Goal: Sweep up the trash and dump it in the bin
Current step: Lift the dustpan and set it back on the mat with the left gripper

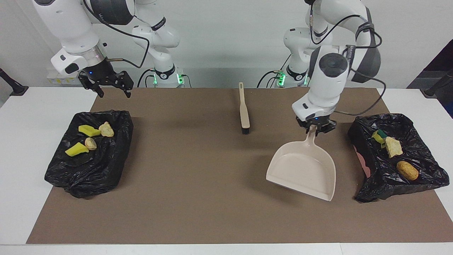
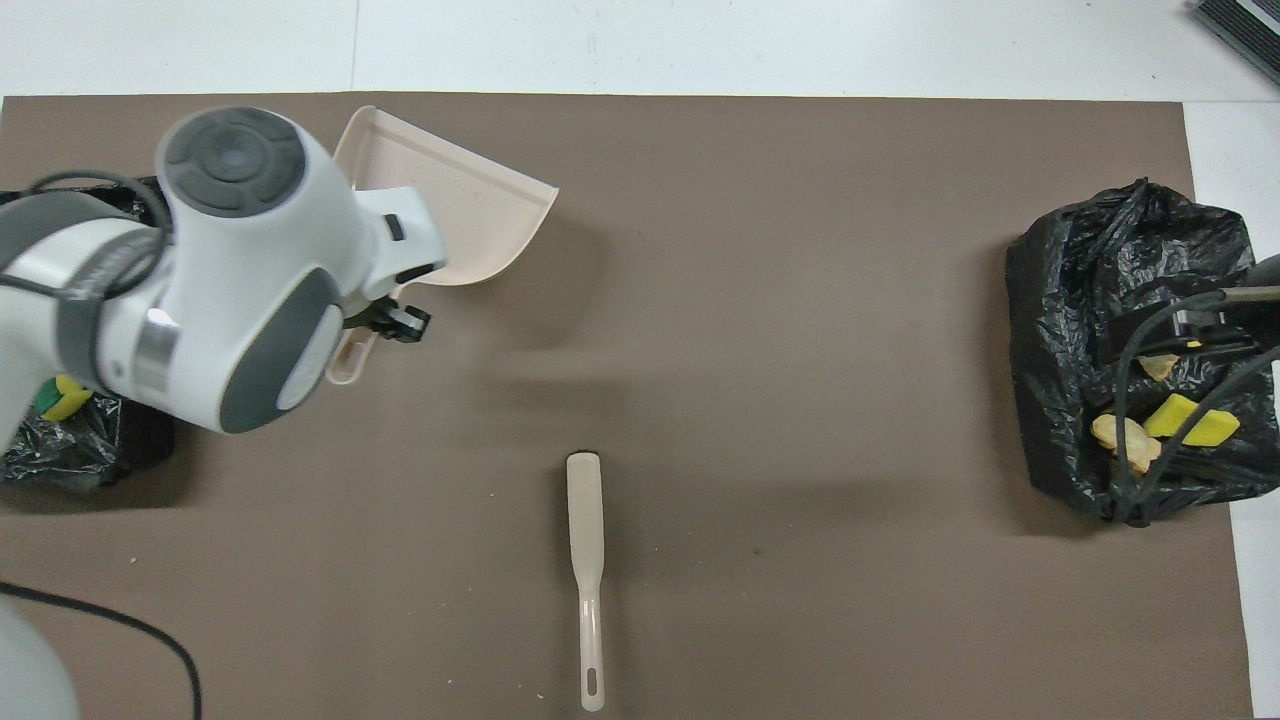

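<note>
My left gripper [image 1: 315,129] is shut on the handle of the beige dustpan [image 1: 304,170], which hangs empty and tilted low over the brown mat beside the bin [image 1: 389,187] at the left arm's end. In that bin lies trash: a green-and-yellow sponge [image 1: 378,136], a pale lump [image 1: 393,146] and a golden-brown lump [image 1: 407,170]. The other bin [image 1: 88,177] holds two yellow wedges [image 1: 89,130] and two bread-like lumps [image 1: 106,129]. My right gripper [image 1: 114,94] hangs open over that bin. In the overhead view the left arm covers only a small part of the dustpan [image 2: 450,200].
A beige brush [image 1: 243,109] lies on the mat [image 1: 198,184] midway between the arms, close to the robots, bristles pointing away from them; the overhead view shows the brush [image 2: 586,560] too. Both bins are lined with black bags and sit at the mat's two ends.
</note>
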